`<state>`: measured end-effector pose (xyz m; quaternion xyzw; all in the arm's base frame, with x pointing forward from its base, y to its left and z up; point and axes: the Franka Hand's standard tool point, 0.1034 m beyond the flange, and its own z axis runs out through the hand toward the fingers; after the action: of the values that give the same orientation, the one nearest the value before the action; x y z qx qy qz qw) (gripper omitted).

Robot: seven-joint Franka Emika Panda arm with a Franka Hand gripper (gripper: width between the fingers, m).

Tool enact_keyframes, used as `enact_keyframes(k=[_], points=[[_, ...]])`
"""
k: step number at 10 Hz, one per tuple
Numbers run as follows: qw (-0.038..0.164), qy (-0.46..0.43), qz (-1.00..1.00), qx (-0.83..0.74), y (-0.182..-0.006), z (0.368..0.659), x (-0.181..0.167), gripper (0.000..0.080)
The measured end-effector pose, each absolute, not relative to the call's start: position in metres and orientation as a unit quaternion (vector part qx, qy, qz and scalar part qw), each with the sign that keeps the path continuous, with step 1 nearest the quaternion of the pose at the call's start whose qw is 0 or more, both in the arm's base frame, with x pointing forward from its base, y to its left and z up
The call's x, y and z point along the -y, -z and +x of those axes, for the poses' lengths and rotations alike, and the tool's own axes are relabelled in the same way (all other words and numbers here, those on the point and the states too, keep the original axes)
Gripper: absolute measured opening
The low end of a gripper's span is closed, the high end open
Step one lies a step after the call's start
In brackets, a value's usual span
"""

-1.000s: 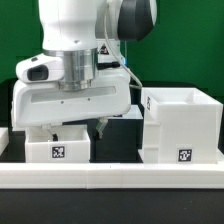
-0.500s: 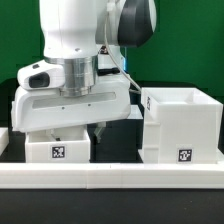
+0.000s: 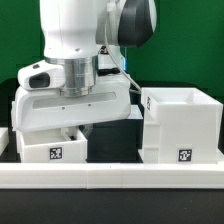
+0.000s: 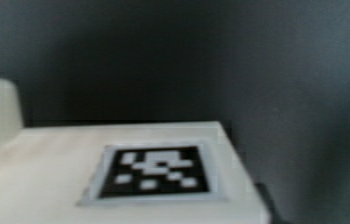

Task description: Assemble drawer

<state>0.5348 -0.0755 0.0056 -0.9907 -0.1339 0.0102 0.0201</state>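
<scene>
In the exterior view my gripper hangs low over a small white tray with a square tag on its front, at the exterior view's left. The wide white hand hides most of the fingers, but the jaws are nearly shut, pinching the tray's wall. The tall white casing, open on top and tagged low on its front, stands at the exterior view's right, apart from the tray. The wrist view shows a white tagged tray surface very close and blurred, with no fingers in sight. No second tray shows.
A long low white border rail runs along the front of the black table. A green wall stands behind. A small white piece shows at the left edge. A dark gap separates tray and casing.
The tray has shifted toward the exterior view's left. The hand has come down slightly, and the finger seen beside the tray earlier is now at its rim.
</scene>
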Motion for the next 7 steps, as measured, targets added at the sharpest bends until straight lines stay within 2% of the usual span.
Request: enact_keyframes(k=[5, 7], points=[[0.02, -0.01, -0.991, 0.134, -0.0056, 0.5348, 0.0755, 0.0041], [0.016, -0.005, -0.984, 0.176, -0.0153, 0.5376, 0.0748, 0.0041]])
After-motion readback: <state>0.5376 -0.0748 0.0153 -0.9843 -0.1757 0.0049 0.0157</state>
